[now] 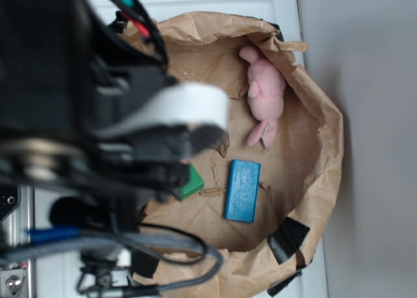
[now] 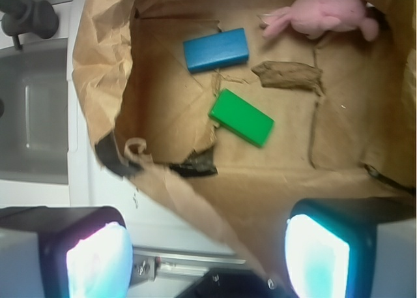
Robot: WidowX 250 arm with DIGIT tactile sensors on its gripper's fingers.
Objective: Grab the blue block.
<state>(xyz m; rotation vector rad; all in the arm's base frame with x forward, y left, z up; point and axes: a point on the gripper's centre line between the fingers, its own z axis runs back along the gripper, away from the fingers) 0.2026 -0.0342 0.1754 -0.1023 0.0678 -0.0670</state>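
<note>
Inside the paper bag (image 2: 98,63): one blue block (image 2: 216,49), one green block (image 2: 241,117), perhaps one pink toy (image 2: 322,12); hand (image 2: 208,262) released, empty.

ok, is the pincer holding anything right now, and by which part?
Nothing is held. The pincer is open and empty above the paper bag's near rim; the flat rectangular blue block lies untouched on the crumpled brown paper bag floor.

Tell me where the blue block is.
In the wrist view, the blue block lies flat on the paper bag floor, above the green block and left of the pink toy.
</note>
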